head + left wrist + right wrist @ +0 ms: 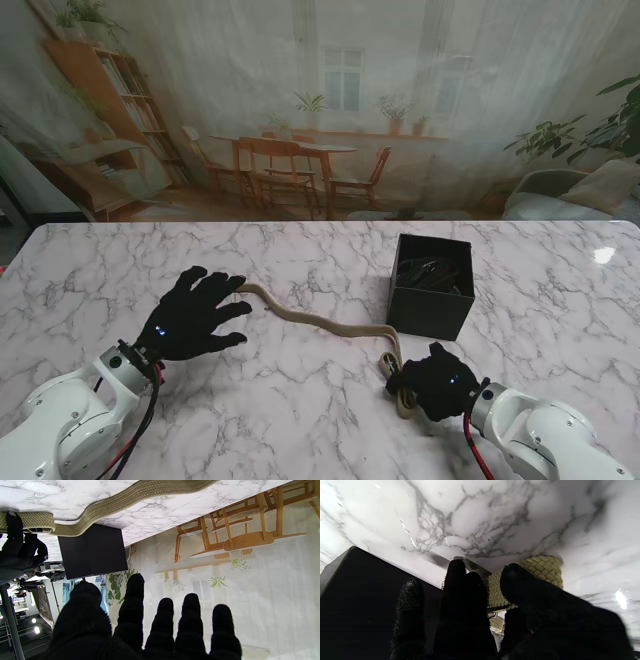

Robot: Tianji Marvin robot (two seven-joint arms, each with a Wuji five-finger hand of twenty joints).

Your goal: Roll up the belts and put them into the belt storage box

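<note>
A tan braided belt lies in a wavy line across the marble table. Its buckle end is folded into a small loop near me on the right. My right hand is part open around that looped end; the right wrist view shows the braid between thumb and fingers. My left hand is open, fingers spread, hovering over the belt's far tip. The black storage box stands just beyond the right hand, with a dark rolled belt inside. The left wrist view shows the belt and box.
A backdrop printed with chairs and shelves hangs behind the table's far edge. Bare marble spreads to the left of the left hand and to the right of the box.
</note>
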